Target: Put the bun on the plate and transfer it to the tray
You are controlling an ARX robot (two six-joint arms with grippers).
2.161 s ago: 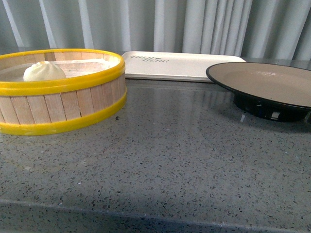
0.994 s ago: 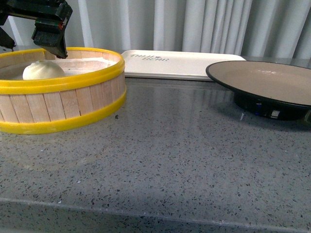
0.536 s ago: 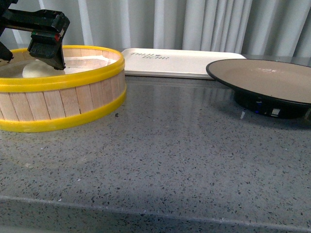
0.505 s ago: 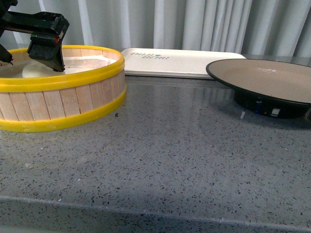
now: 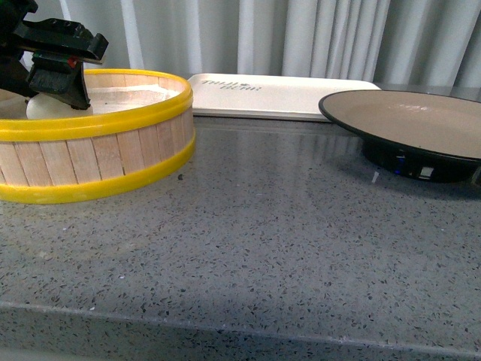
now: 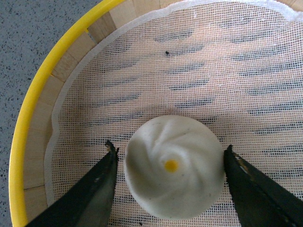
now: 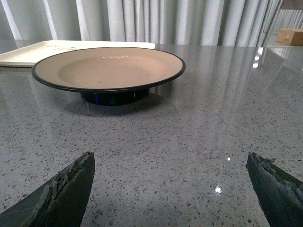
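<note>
**Bun not yet gripped, every step remaining**

Nearest, the right claw [image 7: 169, 158] is hovering spread wide over the grey speckled table [image 5: 263, 248]. The left claw [image 6: 170, 146] is straddling, fingers apart, the cream-white pleated bun [image 6: 173, 175], which is sitting in the yellow-rimmed wooden steamer basket [image 5: 113, 162]. The tan black-rimmed plate [image 5: 421, 124] and, farthest, the off-white rectangular tray [image 5: 301, 98] are waiting without it.

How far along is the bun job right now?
Nothing is finished. In hand: the open left gripper straddles the bun inside the steamer basket, not yet closed. The right gripper sits open facing the empty plate. Remaining: grasp, put bun on plate, carry plate to the tray.
</note>
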